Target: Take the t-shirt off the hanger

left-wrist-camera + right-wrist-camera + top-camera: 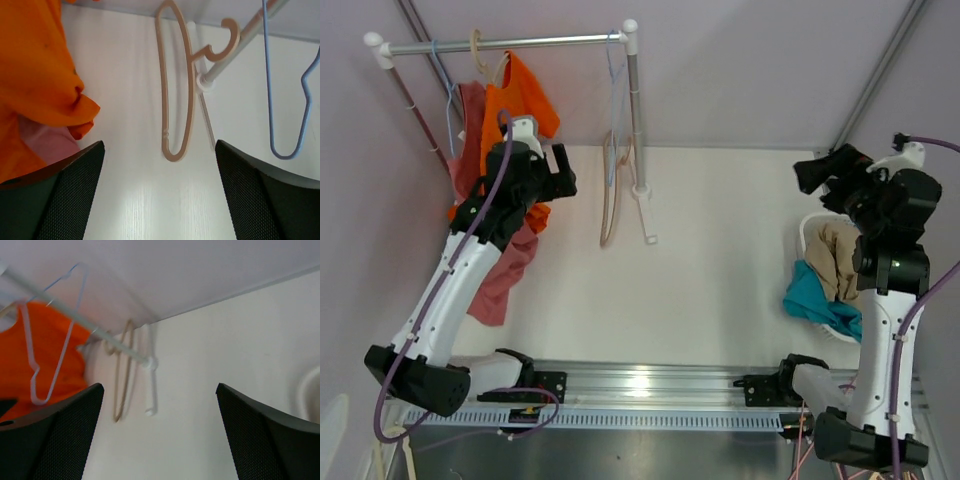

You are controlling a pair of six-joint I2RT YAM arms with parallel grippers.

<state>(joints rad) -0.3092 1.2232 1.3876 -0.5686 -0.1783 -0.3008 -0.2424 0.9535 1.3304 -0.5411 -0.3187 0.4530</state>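
Note:
An orange t-shirt (520,105) hangs on a beige hanger (480,45) at the left end of the rack rail (520,43). It fills the left of the left wrist view (35,75) and shows at the left in the right wrist view (50,345). My left gripper (563,172) is open and empty just right of the shirt's lower part, with nothing between its fingers (70,195). My right gripper (812,175) is open and empty, far to the right above the basket, facing the rack; its fingers (260,440) hold nothing.
A pink shirt (505,270) hangs behind and below the orange one. An empty beige hanger (175,100) lies on the table, and an empty blue hanger (285,100) hangs at the rail's right end by the rack post (638,120). A white basket (810,225) at the right holds tan and teal clothes.

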